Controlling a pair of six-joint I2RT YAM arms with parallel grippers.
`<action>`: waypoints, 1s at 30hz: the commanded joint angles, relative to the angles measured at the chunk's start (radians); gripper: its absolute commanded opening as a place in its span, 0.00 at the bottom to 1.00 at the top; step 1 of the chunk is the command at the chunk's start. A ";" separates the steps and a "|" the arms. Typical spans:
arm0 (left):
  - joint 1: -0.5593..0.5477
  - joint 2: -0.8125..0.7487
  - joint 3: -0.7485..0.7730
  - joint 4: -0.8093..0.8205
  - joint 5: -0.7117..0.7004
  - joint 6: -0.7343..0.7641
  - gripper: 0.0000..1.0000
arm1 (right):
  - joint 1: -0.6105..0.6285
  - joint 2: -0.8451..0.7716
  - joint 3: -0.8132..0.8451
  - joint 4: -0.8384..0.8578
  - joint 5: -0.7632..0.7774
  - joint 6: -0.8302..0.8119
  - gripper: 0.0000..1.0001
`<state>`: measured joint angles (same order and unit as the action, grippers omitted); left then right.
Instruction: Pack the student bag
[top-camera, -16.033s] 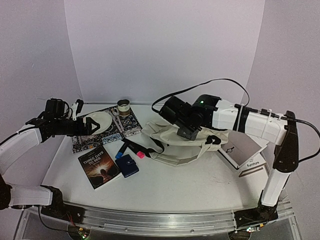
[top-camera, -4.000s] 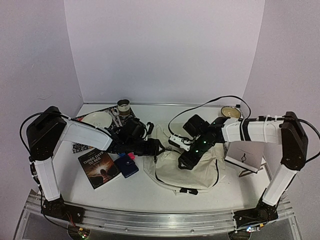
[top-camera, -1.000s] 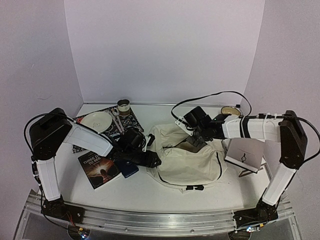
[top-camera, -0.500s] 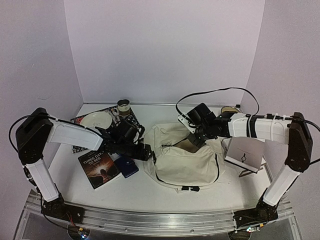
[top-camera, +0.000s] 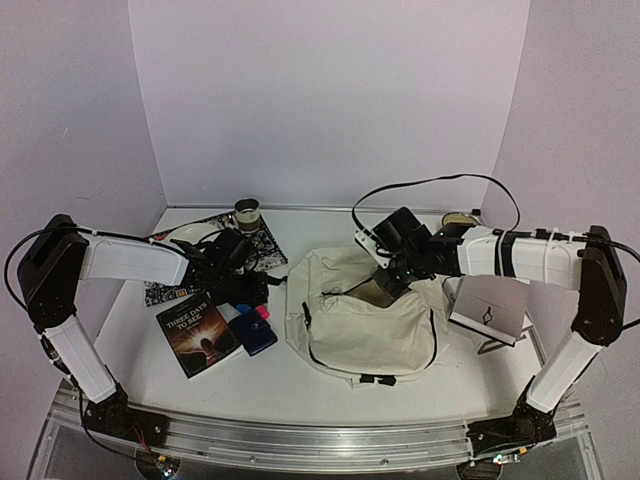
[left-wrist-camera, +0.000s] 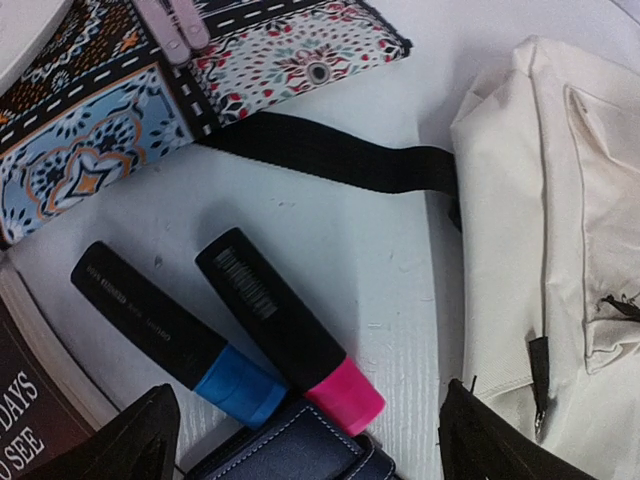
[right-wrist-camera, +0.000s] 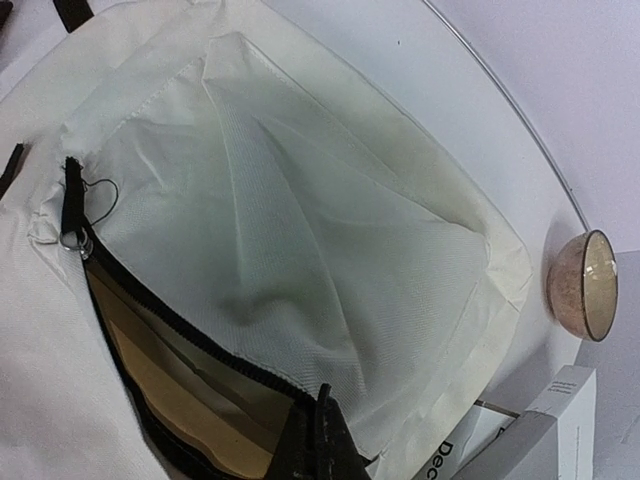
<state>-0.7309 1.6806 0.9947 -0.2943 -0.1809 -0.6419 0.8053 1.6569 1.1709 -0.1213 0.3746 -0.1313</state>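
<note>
If my right gripper, pinching the student bag rim, slips, the mouth collapses; my left gripper hangs spread wide, empty.

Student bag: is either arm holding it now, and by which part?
Yes. The right gripper is pinched shut on the student bag at the black zipper edge of its opening. The left gripper is open, holding nothing.

Markers lie left of the student bag

High rear overview of the table; two close downward wrist views; student bag common to all.
</note>
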 joint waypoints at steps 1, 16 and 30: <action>0.023 0.004 0.059 -0.064 -0.065 -0.076 0.89 | 0.018 -0.039 0.023 -0.025 -0.014 0.032 0.00; 0.076 0.115 0.125 -0.147 -0.071 -0.166 0.64 | 0.058 -0.066 -0.002 -0.041 -0.045 0.067 0.00; 0.091 0.236 0.170 -0.186 -0.081 -0.254 0.49 | 0.067 -0.094 -0.041 -0.028 -0.106 0.084 0.00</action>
<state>-0.6458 1.8783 1.1206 -0.4575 -0.2408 -0.8616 0.8603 1.6110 1.1376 -0.1445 0.3016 -0.0705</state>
